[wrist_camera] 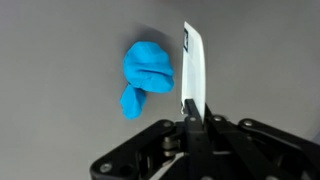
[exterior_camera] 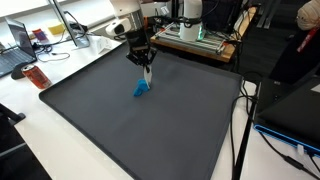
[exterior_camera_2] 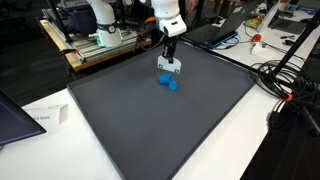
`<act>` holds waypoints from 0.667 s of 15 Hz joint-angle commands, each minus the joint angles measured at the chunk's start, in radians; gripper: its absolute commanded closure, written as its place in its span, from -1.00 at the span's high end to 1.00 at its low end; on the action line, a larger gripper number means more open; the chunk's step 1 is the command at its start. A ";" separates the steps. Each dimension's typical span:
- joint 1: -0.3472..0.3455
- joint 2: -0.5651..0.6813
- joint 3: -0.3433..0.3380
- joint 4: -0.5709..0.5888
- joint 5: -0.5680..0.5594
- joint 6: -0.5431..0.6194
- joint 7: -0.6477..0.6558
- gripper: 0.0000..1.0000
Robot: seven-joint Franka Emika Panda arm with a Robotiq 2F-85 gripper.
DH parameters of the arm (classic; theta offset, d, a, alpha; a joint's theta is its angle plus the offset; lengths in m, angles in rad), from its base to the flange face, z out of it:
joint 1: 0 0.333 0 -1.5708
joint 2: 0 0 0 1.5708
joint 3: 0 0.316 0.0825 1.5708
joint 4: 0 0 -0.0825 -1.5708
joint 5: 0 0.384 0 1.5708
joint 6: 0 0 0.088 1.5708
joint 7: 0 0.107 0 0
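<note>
Clamped between the jaws, shut tight on it: a thin white piece (wrist_camera: pixel 193 65), edge-on in the wrist view, upright just right of centre, reaching from the black linkage at the bottom edge up toward the top of the frame. Just left of it, across a narrow strip of grey: a bright blue lump (wrist_camera: pixel 148 75), rounded, with a smaller lobe at its lower left. In both exterior views, the same white piece (exterior_camera: pixel 148 72) (exterior_camera_2: pixel 169 67) hanging from the jaws in the upper middle of the frame, the blue lump (exterior_camera: pixel 140 88) (exterior_camera_2: pixel 168 83) right below it in the picture, lying on the surface. No telling of contact between the white piece's lower end and that surface. Underneath, a large dark grey mat (exterior_camera: pixel 150 130) (exterior_camera_2: pixel 150 130), filling most of both exterior views. Around the mat, the white bench (exterior_camera: pixel 60 140) (exterior_camera_2: pixel 250 140). Above the jaws, the white arm (exterior_camera: pixel 125 27) (exterior_camera_2: pixel 165 15), coming down from the top edge. Farther out, in an exterior view: an open laptop (exterior_camera: pixel 15 45) at the upper left. In an exterior view, at the right edge: a tangle of black cables (exterior_camera_2: pixel 285 75); at the left edge, a sheet of white paper (exterior_camera_2: pixel 45 118).
</note>
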 commanded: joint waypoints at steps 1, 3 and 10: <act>-0.004 -0.016 -0.008 -0.026 -0.001 0.021 0.043 -0.98; -0.006 -0.016 -0.011 -0.028 0.002 0.030 0.059 -0.98; 0.002 0.000 -0.032 -0.020 -0.023 0.058 0.164 -0.98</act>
